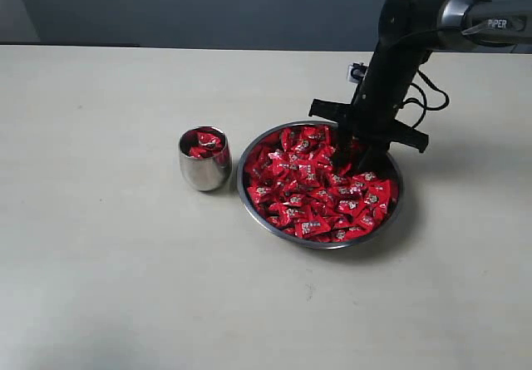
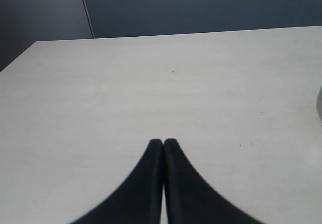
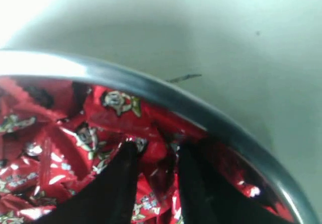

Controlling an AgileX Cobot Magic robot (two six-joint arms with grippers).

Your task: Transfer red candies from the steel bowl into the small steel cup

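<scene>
Work remains: few red candies [image 1: 202, 144] in your small steel cup [image 1: 204, 172], steel bowl [image 1: 243, 197] heaped; right gripper [image 3: 157, 147] straddles one, grip unclear; left gripper [image 2: 163, 143] pressed together.

Pale, matte table [image 1: 100, 262], faintly speckled, dark wall behind. Standing directly on it: small steel cup [image 1: 204, 175], upright, just beside wide steel bowl [image 1: 242, 194], near mid-table.
</scene>
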